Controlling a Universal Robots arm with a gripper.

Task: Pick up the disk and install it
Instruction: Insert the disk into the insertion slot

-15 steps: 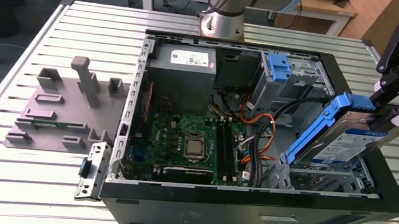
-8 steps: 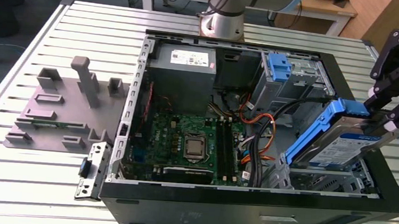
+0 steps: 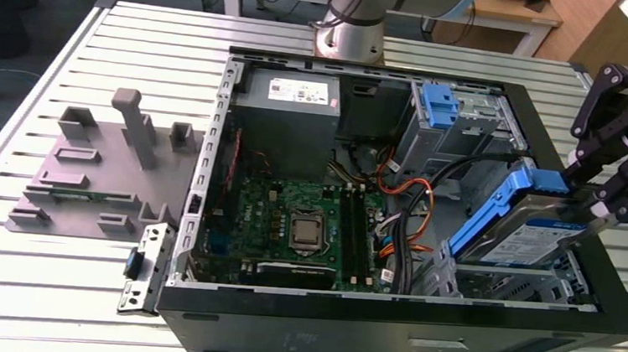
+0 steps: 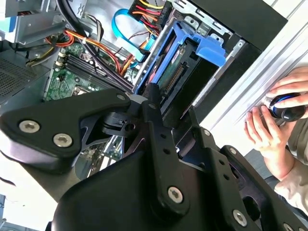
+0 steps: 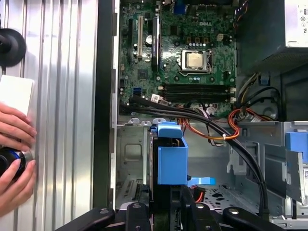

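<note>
The disk (image 3: 520,236), a silver drive with a white-and-blue label and blue side rails, hangs tilted over the drive cage (image 3: 513,286) in the front corner of the open computer case, on the exterior view's right. My black gripper (image 3: 584,211) is shut on its upper end. In the first wrist view the disk (image 5: 171,156) stands edge-on with its blue rail showing, held by the gripper (image 5: 163,211) above the metal bay. In the second wrist view the disk (image 4: 180,72) lies beyond the gripper's black linkages.
The case holds a motherboard (image 3: 287,224), a grey power-supply box (image 3: 292,99), a tall blue clip piece (image 3: 440,106) and black and orange cables (image 3: 419,193) beside the bay. A grey fixture (image 3: 102,168) sits on the slatted table. A person's hands (image 5: 14,144) rest outside the case.
</note>
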